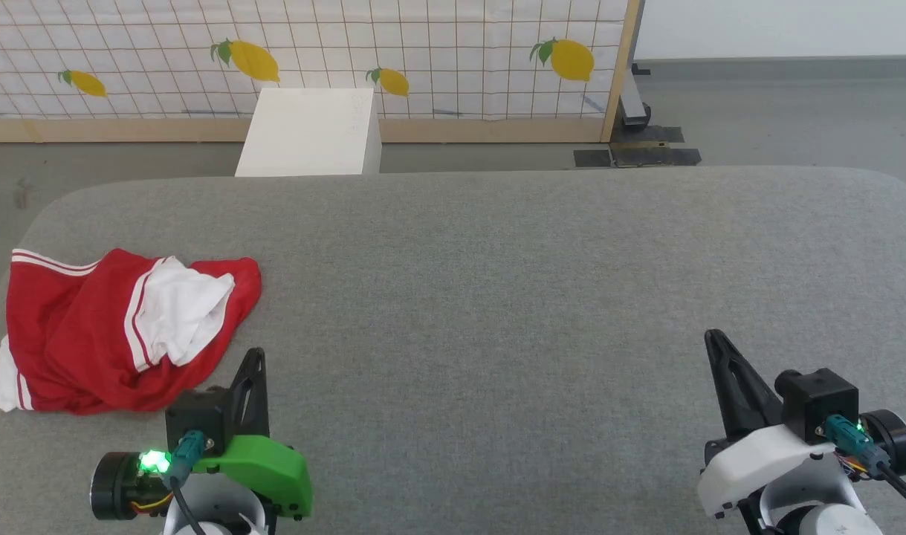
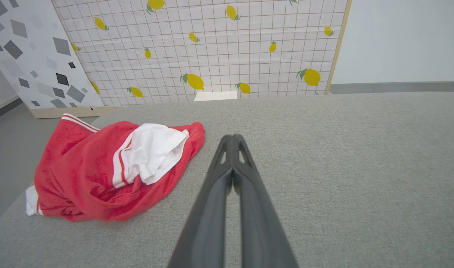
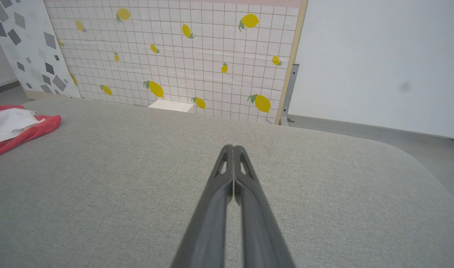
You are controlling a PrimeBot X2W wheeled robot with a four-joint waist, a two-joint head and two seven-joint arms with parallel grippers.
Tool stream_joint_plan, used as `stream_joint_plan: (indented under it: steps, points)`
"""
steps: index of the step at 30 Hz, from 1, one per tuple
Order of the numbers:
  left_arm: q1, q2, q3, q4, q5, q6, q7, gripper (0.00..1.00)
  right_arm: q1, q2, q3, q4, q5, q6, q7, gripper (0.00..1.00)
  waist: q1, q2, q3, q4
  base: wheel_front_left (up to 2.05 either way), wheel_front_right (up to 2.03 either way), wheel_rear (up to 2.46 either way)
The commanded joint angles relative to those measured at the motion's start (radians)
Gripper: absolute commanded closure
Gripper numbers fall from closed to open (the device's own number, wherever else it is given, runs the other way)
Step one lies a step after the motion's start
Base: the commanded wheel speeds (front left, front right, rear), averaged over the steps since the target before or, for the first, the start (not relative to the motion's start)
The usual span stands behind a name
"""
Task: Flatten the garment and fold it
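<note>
The garment [image 1: 88, 334] is a red shirt with white sleeves and striped trim, lying crumpled in a heap at the left end of the grey padded table [image 1: 497, 297]. From the left wrist the garment [image 2: 100, 171] sits left of my fingers; from the right wrist only an edge of the garment [image 3: 14, 128] shows at far left. My left gripper [image 1: 256, 355] is shut and empty, just right of the heap's near edge and apart from it. My right gripper [image 1: 713, 338] is shut and empty over bare table at the lower right. Both shut tips show in the wrist views: left gripper [image 2: 232, 137], right gripper [image 3: 233, 147].
A white box [image 1: 311, 134] stands on the floor beyond the table's far edge. Behind it is a lemon-print grid screen [image 1: 423, 52] with a wooden frame. The table's rounded corners fall away at far left and far right.
</note>
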Motion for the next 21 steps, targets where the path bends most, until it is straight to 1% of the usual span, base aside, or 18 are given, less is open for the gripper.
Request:
stream_joint_plan:
  steps: [1, 2, 3, 21]
  points:
    - [-0.017, -0.006, 0.003, -0.002, 0.010, -0.004, 0.001, 1.00, -0.017, 0.002, 0.002, 0.001, -0.007, -0.001, 0.000, 1.00, 0.0000, -0.0001, 0.000, 0.000, 0.00, 0.00, 0.00]
    - [-0.017, -0.006, 0.003, -0.002, 0.010, -0.004, 0.001, 1.00, -0.017, 0.002, 0.002, 0.001, -0.007, -0.001, 0.000, 1.00, 0.0000, -0.0001, 0.000, 0.000, 0.00, 0.00, 0.00]
    - [0.000, 0.000, 0.000, 0.000, 0.000, 0.000, 0.000, 0.00, 0.000, 0.000, 0.000, 0.000, 0.000, 0.000, 0.000, 0.00, 0.0000, -0.0001, 0.000, 0.000, 0.00, 0.00, 0.00]
    - [0.014, 0.000, -0.014, 0.004, -0.003, 0.004, -0.036, 0.00, 0.004, 0.000, -0.042, 0.015, 0.018, 0.000, -0.036, 0.00, 0.0000, -0.0001, -0.002, 0.001, 0.00, 0.00, 0.00]
